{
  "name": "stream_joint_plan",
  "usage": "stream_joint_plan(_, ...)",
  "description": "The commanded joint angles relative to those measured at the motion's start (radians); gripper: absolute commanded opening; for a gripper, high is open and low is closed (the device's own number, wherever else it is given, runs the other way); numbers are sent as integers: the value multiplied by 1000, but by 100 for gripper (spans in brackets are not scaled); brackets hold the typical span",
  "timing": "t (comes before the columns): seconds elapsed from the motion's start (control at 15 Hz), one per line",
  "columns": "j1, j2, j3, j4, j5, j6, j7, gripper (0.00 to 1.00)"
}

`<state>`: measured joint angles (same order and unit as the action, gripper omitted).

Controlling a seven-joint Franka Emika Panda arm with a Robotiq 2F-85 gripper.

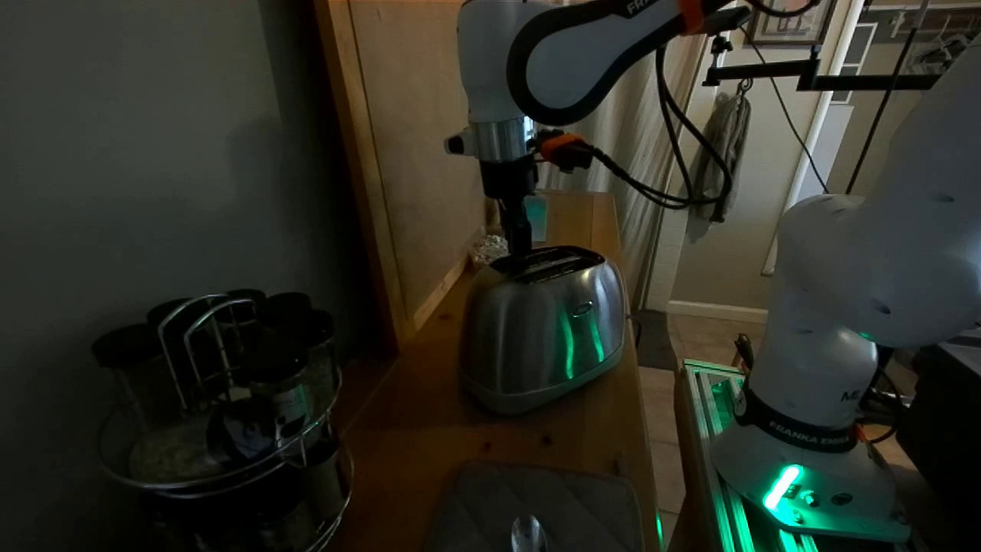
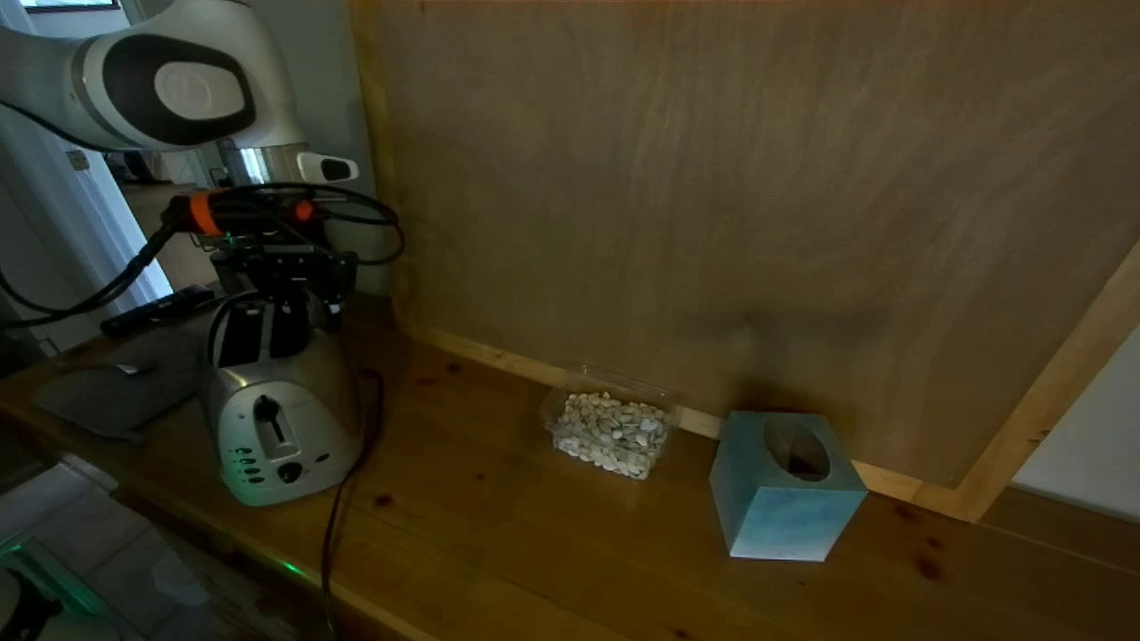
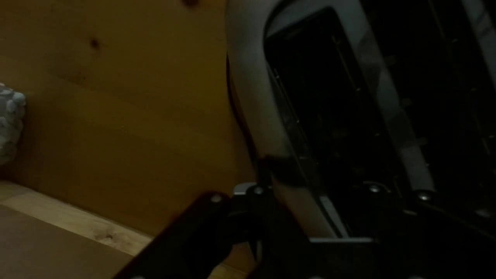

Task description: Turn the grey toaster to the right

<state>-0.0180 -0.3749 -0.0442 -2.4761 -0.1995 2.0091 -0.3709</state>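
Grey metal toaster (image 1: 540, 330) is standing just inside the robot-side edge of the worktop (image 2: 499, 534), more bare wood showing toward the back edge, where a clear tub (image 2: 631, 388) is sitting. Long axis: running oblique to both edges, control end facing partly toward the robot-side one. Gripper (image 1: 520, 239) is straddling the shell beside one slot, jaws standing apart; whether they are clamping, cannot tell.

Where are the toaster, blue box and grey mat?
Toaster (image 1: 546, 333), in an exterior view: shiny side.
Blue box (image 2: 792, 511), in an exterior view: near face.
Grey mat (image 1: 563, 502), in an exterior view: quilted top.
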Motion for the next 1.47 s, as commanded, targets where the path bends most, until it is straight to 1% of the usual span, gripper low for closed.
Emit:
stream_joint_plan(0.0, -22, 27, -15, 44, 21, -21, 124, 17)
stream_joint_plan(0.4, -37, 65, -15, 95, 52, -105, 252, 17)
stream_joint_plan(0.73, -40, 66, -7, 107, 78, -122, 383, 17)
stream_joint_plan(0.93, -46, 65, 2, 108, 101, -144, 485, 17)
stream_joint_plan(1.4, -72, 38, 31, 95, 57, -149, 729, 17)
